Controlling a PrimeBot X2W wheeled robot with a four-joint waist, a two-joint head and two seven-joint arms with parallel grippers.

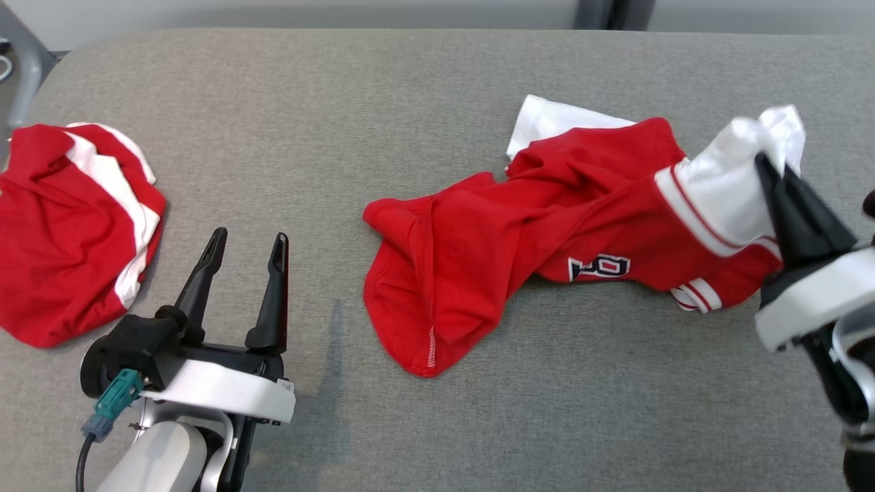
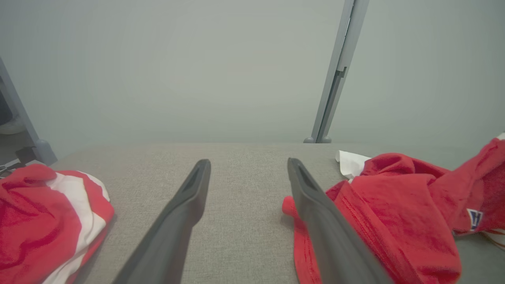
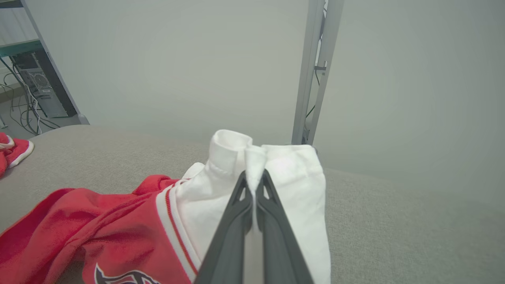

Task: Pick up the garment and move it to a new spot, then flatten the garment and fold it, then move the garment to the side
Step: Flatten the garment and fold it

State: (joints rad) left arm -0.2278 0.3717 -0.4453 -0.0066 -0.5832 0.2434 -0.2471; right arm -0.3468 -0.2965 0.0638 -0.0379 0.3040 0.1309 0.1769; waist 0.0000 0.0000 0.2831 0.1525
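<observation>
Logging pickup begun: my right gripper (image 1: 772, 167) pinched tight on the white sleeve (image 1: 724, 184) of the garment (image 1: 519, 232), left gripper (image 1: 249, 236) wide and empty well left of it; moving, flattening, folding outstanding.

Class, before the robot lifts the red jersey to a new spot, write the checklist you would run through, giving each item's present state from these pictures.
1. The right claw is shut on the white sleeve of the jersey: ok.
2. The grip is deep enough to survive a lift: cannot tell; only a fold of cloth is pinched near the tips.
3. The left claw is open and off the cloth: ok.
4. The jersey lies apart from the other red garment: ok.
5. There is bare table between them for a new spot: ok.
</observation>
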